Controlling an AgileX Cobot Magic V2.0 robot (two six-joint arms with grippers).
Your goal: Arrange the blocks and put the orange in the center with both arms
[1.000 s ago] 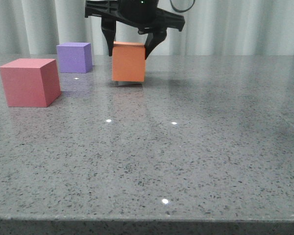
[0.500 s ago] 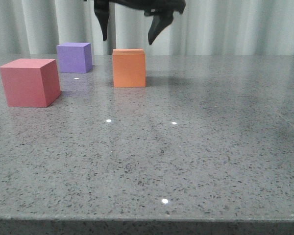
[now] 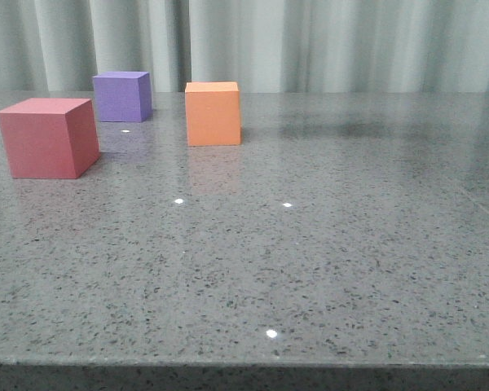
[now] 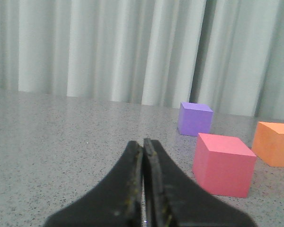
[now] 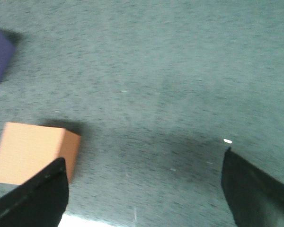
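Now you see the orange cube (image 3: 213,113) resting on the grey table (image 3: 326,244), right of the purple cube (image 3: 122,96) and red-pink cube (image 3: 47,137), your right gripper (image 5: 144,189) spread wide above it, your left gripper (image 4: 143,156) clenched empty.

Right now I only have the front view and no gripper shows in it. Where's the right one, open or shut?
Observer: The right gripper is open, fingers wide apart, looking down at the table from above. The orange cube sits off beside one finger, not between them.
Operator: And the left?
Observer: The left gripper is shut, fingertips pressed together, holding nothing.
Operator: What's the left one facing?
Observer: It sits low over the table, with the red-pink cube nearest ahead of it. The purple cube is behind that and the orange cube is off to the side.
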